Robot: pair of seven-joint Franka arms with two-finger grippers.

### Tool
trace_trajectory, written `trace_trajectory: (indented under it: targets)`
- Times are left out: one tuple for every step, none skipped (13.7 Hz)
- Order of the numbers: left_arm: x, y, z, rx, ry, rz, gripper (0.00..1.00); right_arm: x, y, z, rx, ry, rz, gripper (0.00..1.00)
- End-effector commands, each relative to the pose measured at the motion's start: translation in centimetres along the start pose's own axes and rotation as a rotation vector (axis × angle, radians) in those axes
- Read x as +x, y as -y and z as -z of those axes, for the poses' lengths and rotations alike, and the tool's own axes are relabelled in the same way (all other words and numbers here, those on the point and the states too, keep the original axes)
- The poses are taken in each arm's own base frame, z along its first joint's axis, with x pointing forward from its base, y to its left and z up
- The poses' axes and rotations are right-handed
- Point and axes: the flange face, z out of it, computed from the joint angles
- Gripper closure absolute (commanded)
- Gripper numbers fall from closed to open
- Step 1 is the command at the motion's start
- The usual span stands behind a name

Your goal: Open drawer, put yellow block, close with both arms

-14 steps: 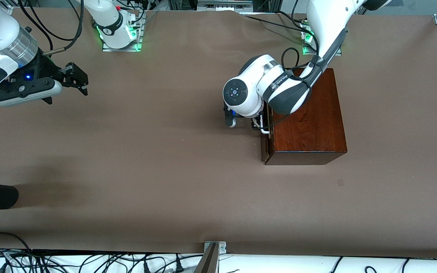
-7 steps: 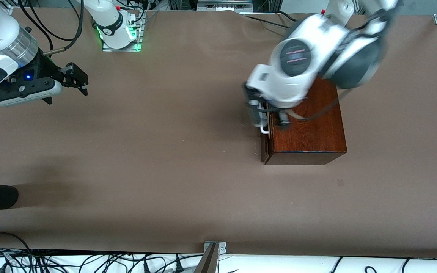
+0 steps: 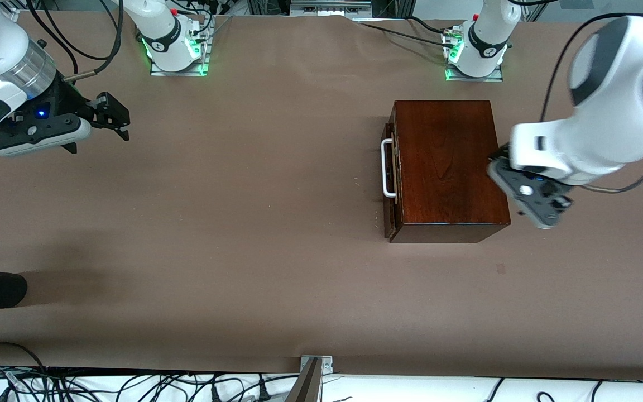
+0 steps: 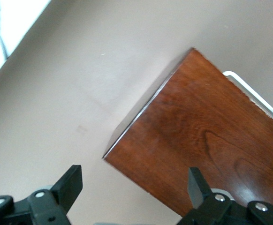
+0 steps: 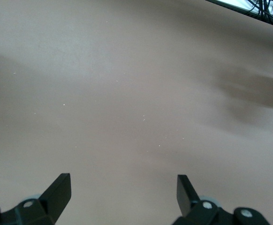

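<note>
The dark mahogany box's drawer [image 3: 389, 173] sits nearly shut; left end effector [image 4: 134, 185] spread beside it, right end effector [image 5: 122, 187] spread, waiting; no yellow block visible, so the task looks nearly done

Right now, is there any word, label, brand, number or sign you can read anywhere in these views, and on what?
None can be read.
Wooden box and its drawer handle: plain, no marking.
Left gripper and right gripper: no legible text.
Table: no sign.
</note>
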Motion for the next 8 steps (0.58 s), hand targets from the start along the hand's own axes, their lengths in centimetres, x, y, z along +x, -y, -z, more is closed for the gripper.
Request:
trace_trajectory:
  targets:
    - [-4.4, -0.4, 1.1, 0.02, -0.029, 0.207, 0.0, -0.1, 0.1, 0.3, 0.009, -0.008, -0.006, 0.0]
    - [-5.8, -0.3, 1.6, 0.027, -0.03, 0.294, 0.0, -0.1, 0.1, 0.3, 0.01, -0.009, -0.006, 0.0]
    - [-6.8, -0.7, 2.2, 0.032, -0.033, 0.395, 0.0, -0.2, 0.1, 0.4, 0.01, -0.01, -0.006, 0.0]
    - [-7.4, -1.0, 2.5, 0.04, -0.032, 0.518, 0.0, -0.1, 0.1, 0.3, 0.01, -0.007, -0.006, 0.0]
    - [-8.3, -0.8, 2.6, 0.042, -0.029, 0.628, 0.0, -0.1, 0.1, 0.4, 0.009, -0.01, -0.006, 0.0]
    - [-8.9, -1.0, 2.7, 0.044, -0.029, 0.691, 0.0, -0.1, 0.1, 0.4, 0.01, -0.01, -0.006, 0.0]
    - [-9.7, -1.2, 2.9, 0.045, -0.028, 0.718, 0.0, -0.1, 0.1, 0.4, 0.01, -0.01, -0.006, 0.0]
    - [-10.3, -1.1, 2.9, 0.044, -0.024, 0.724, 0.0, -0.1, 0.1, 0.4, 0.01, -0.012, -0.006, 0.0]
